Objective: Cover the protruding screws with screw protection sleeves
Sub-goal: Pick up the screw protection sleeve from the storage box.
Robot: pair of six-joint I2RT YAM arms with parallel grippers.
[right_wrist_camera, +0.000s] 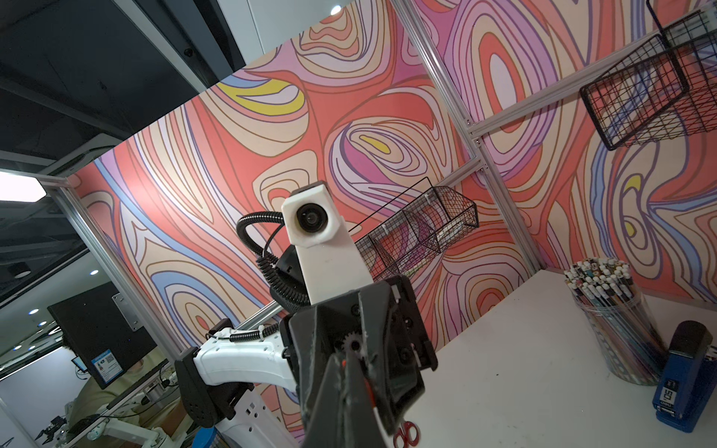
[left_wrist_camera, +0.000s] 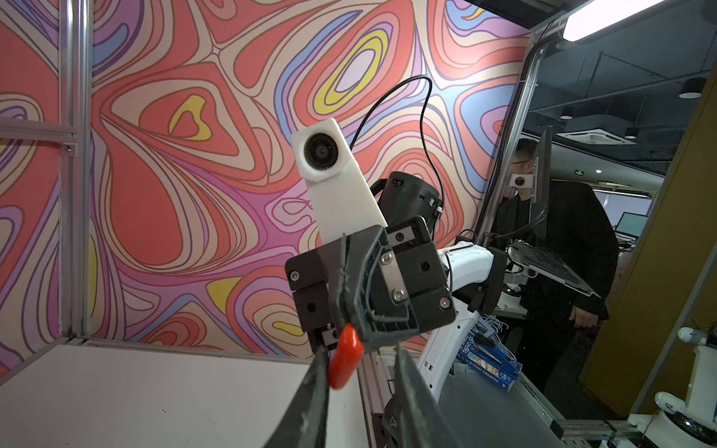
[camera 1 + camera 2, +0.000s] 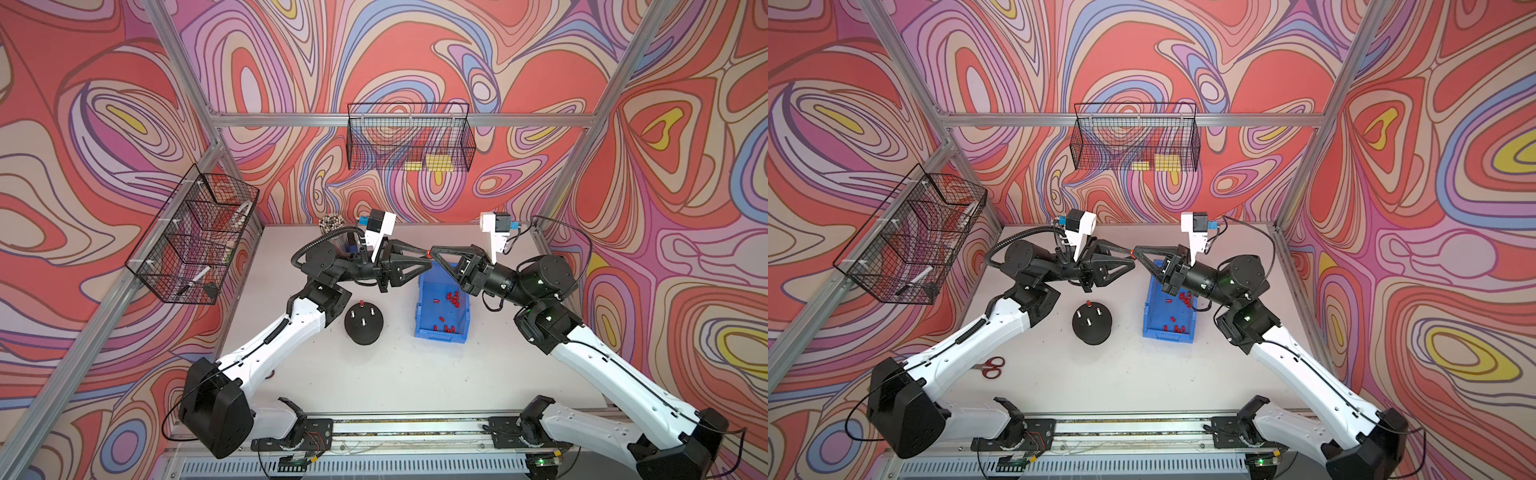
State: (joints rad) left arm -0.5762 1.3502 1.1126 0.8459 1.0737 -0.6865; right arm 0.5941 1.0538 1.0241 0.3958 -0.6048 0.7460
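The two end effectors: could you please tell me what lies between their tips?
A single red sleeve, held by the right end effector, clearest in the left wrist view.

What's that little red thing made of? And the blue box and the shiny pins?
Red sleeve: probably soft plastic or rubber, glossy, slightly bent. Blue bin: likely hard plastic, smooth moulded walls. Screws: seemingly metal, silvery shine.

We see both arms [image 3: 286, 330] built the same: white shells, black joint housings [image 3: 218, 401]. Black fingers [image 2: 316, 411], triangular open frames, silver screw heads [image 2: 396, 295]. White camera block [image 2: 341, 209] per wrist; black ribbed and coiled cables [image 1: 273, 279]; small green lights [image 3: 1246, 318].
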